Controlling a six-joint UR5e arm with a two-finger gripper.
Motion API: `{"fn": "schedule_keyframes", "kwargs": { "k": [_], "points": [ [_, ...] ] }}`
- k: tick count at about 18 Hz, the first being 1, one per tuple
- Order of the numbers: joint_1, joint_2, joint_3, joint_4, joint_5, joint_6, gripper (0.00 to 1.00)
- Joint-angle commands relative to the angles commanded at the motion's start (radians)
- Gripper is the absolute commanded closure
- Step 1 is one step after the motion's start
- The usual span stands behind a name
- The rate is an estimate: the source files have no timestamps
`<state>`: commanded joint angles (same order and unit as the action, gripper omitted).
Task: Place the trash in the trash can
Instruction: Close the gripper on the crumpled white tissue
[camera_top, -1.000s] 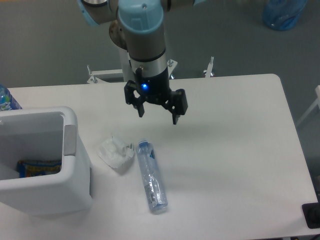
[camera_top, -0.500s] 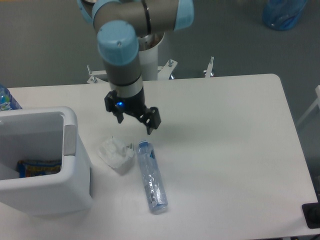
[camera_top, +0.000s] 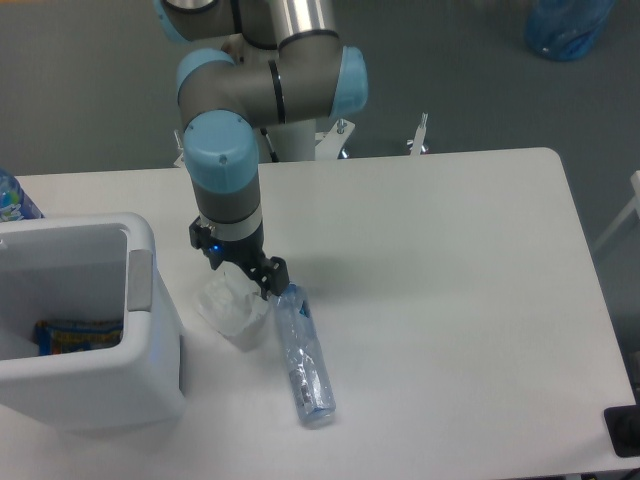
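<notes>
The step in hand looks like the reach for the first piece of trash: the gripper (camera_top: 243, 274) hangs directly over the crumpled paper wad (camera_top: 232, 310), left of centre in the frame, with its jaws spread apart and holding nothing, one finger showing dark at the wad's right edge near the bottle's neck. Whether the fingertips already touch the paper cannot be told from this high view. The wad lies on the white worktop (camera_top: 450, 280), just beside the right wall of the trash can (camera_top: 140, 330), which fills the lower left and already has something colourful lying at its bottom. The clear plastic bottle (camera_top: 303, 352) lies on its side just right of the wad, its pale blue neck pointing toward the gripper and its base toward the lower edge. The next move, as I judge it, calls for settling the jaws around the wad alone, closing without catching the bottle's neck, then lifting high enough to clear the can's thick rim before carrying left.
</notes>
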<state>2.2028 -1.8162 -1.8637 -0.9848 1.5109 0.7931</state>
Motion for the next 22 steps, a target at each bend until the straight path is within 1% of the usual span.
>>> {"fn": "schedule_keyframes", "kwargs": {
  "k": [2, 6, 10, 19, 22],
  "points": [
    [-0.006, 0.005, -0.005, -0.006, 0.005, -0.002, 0.00],
    [-0.028, -0.008, -0.011, -0.014, 0.005, -0.026, 0.00],
    [-0.028, -0.008, -0.057, -0.005, 0.003, -0.040, 0.00],
    [-0.031, -0.020, -0.057, -0.003, -0.003, -0.242, 0.00],
    [-0.031, -0.025, -0.057, -0.003, 0.003, -0.284, 0.00]
  ]
}}
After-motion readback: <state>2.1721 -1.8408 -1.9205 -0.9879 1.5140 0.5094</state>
